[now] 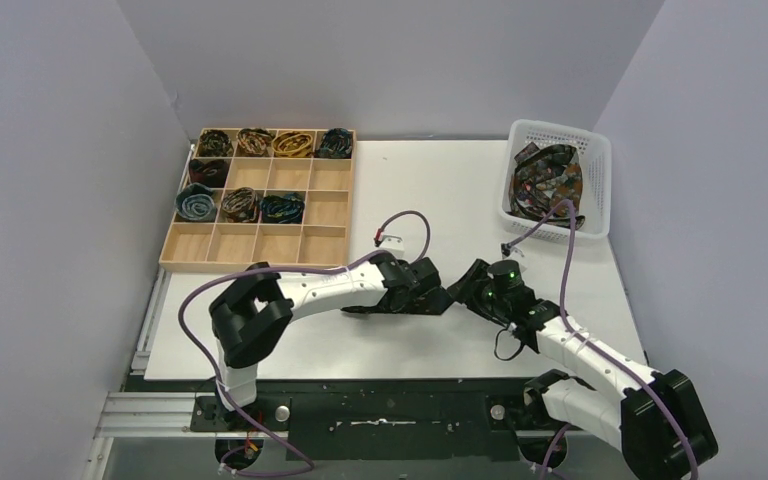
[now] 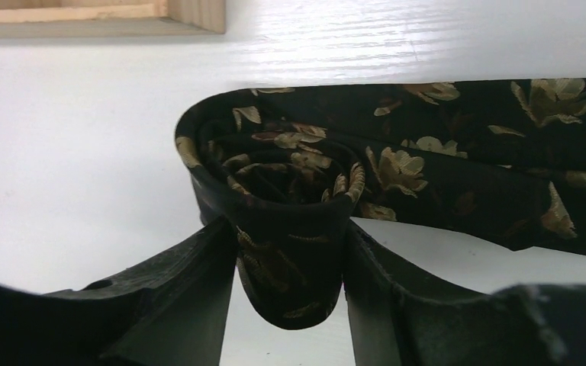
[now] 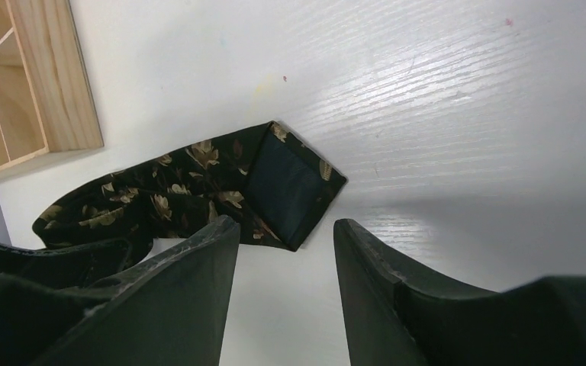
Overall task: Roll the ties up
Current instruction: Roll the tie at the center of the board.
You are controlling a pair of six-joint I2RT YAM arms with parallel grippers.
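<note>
A black tie with gold flowers (image 2: 397, 164) lies on the white table between my two grippers. In the top view it is a dark strip (image 1: 365, 309) mostly hidden under the left arm. My left gripper (image 2: 290, 236) is shut on the tie's coiled end, a small spiral roll standing on edge. The tie's pointed tip (image 3: 294, 191) lies flat, lining up. My right gripper (image 3: 286, 229) is open and empty just beside that tip, not touching it. In the top view the left gripper (image 1: 438, 297) and the right gripper (image 1: 463, 292) almost meet.
A wooden compartment tray (image 1: 325, 245) at the back left holds several rolled ties (image 1: 241, 204); its corner shows in the left wrist view (image 2: 191, 15) and the right wrist view (image 3: 53, 84). A white basket (image 1: 597, 160) at the back right holds a heap of ties (image 1: 548, 180).
</note>
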